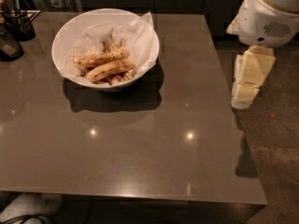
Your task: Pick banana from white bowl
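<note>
a: how many bowls?
b: one white bowl [60, 41], on one table [140, 148].
a: and fruit?
b: one smooth banana [110, 70], one speckled banana [100, 58], more beneath, uncountable. two dark containers [9, 43] far left. one gripper [250, 78] beside the table's right edge.
</note>
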